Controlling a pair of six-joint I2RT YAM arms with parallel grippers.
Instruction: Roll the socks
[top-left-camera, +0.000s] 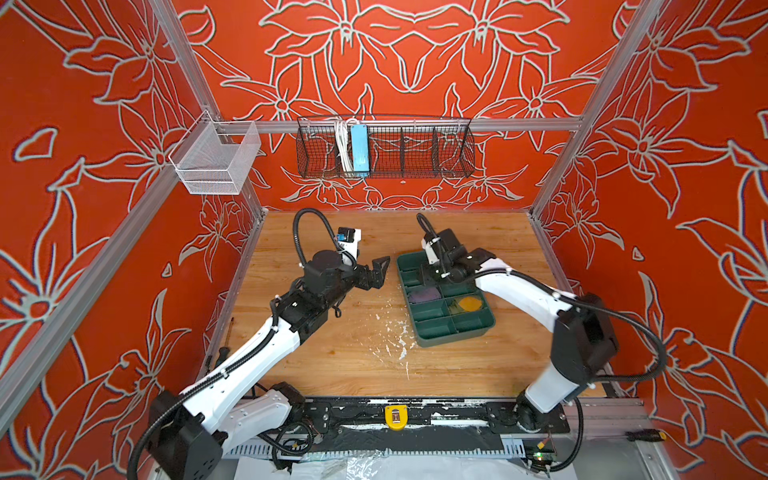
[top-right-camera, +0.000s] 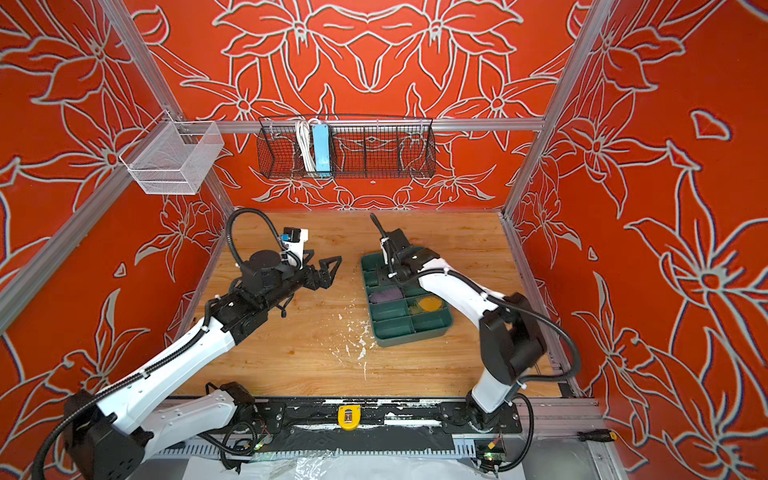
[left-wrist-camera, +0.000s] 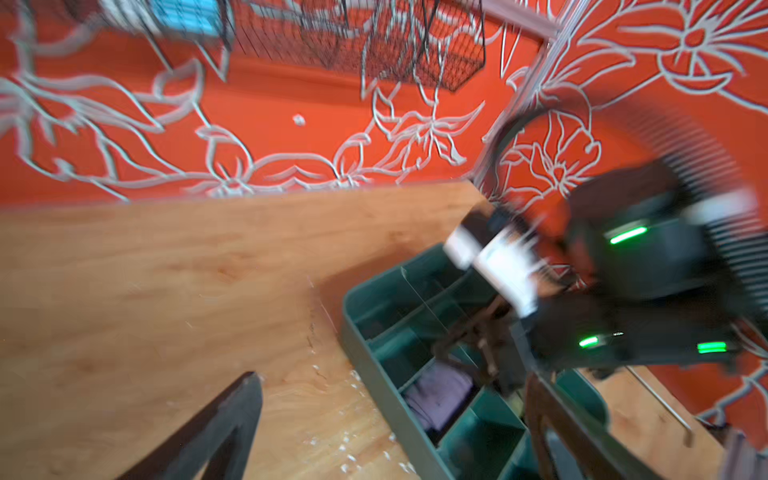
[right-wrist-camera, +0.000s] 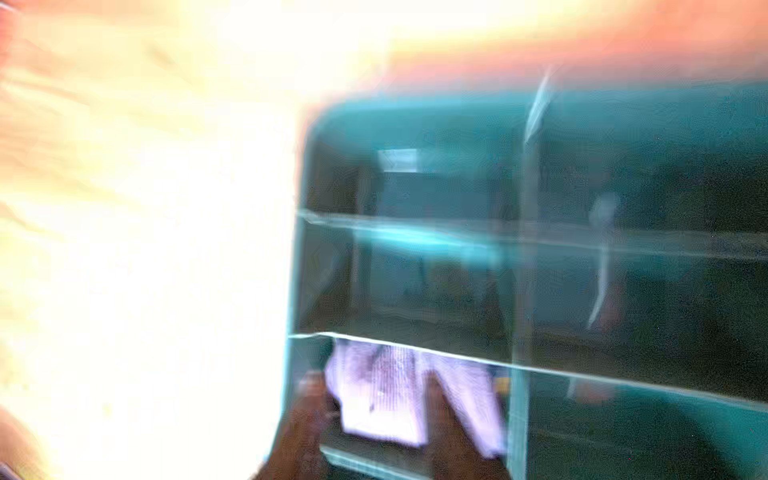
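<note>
Your left gripper (top-left-camera: 383, 272), in a top view, hangs wide open. Your right gripper (top-left-camera: 427, 277) is over the tray (top-left-camera: 457, 332), with the purple sock (top-left-camera: 424, 294) just beneath and the olive sock (top-left-camera: 465, 304) beside it. Left wrist: purple sock (left-wrist-camera: 440, 395) ahead. Right wrist, blurred: fingers (right-wrist-camera: 449, 415) parted, purple sock (right-wrist-camera: 382, 395) between them.

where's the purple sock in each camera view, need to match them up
Top view: purple sock in the left column of the green tray, mid-tray.
Top view: purple sock in the same compartment, just right of picture centre.
Left wrist: purple sock in a tray compartment, low in the frame.
Right wrist: purple sock blurred and pale, near the frame's lower edge.
Shared landmark: the green tray, visible in all four.
</note>
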